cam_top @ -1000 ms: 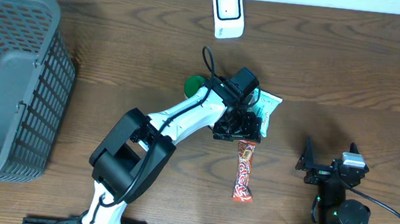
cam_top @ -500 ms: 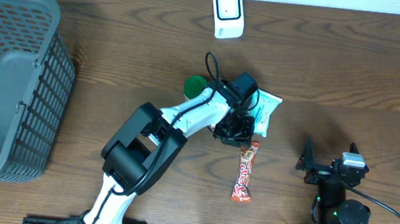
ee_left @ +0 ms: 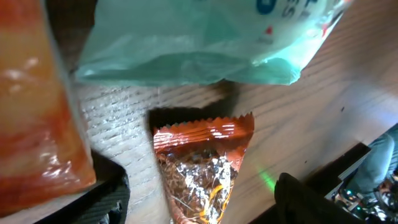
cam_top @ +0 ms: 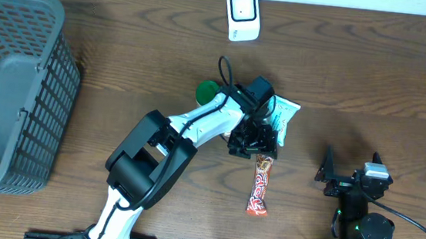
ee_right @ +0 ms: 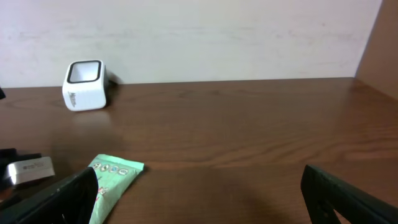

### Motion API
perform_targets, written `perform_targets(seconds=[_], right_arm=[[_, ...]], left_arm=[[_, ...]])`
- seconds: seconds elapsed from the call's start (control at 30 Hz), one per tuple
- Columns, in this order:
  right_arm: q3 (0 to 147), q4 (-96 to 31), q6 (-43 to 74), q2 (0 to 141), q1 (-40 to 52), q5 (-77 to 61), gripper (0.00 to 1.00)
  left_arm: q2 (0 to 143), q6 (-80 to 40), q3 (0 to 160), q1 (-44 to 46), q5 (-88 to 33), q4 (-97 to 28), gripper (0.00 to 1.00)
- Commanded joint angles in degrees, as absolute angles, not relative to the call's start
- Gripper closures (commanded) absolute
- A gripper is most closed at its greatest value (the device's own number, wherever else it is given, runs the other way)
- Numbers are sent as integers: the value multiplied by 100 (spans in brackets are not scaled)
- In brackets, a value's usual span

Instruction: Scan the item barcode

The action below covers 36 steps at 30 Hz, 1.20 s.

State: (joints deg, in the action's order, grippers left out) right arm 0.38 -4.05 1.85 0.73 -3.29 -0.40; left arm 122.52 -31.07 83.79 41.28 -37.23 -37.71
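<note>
The left gripper [ee_left: 205,193] is held open low over the table [cam_top: 387,73], its jaws spread to either side of the crimped end of the bar [cam_top: 260,187]; nothing is gripped. The bar is laid lengthwise near the table's middle, its upper end just below a mint packet [cam_top: 284,116]. An orange wrapper [ee_left: 37,106] is seen at the left edge of the left wrist view. The scanner [cam_top: 242,15] is set well apart, at the far edge. The right gripper [ee_right: 202,196] is parked wide open and empty.
</note>
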Motion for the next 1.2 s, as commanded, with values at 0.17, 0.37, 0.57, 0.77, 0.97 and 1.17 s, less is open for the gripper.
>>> perform_targets(seconds=[0.17,0.37,0.57,0.77,0.97,1.17], right_arm=[[32,-429,102,54,-279,-30,1],[32,-429,102,54,-279,-30,1],[32,-429,102,54,-279,-30,1],[32,-429,102,54,-279,-30,1],[32,-429,102,54,-279,-30,1],[32,-429,102,54,-279,-30,1]], left_arm=[[12422,-3059,7760,4123,-3411,-3439,66],[12420,-3068,7710,4121,-3406,-3273,93],[12278,-2633,7961,4023,-2985,-3500,93],[11257,-2552,8433,4018,71,-4630,93],[10110,-2554,8433,4248,2390,-4770,93],[9909,-2709,8420,4630,3706,-4764,93]])
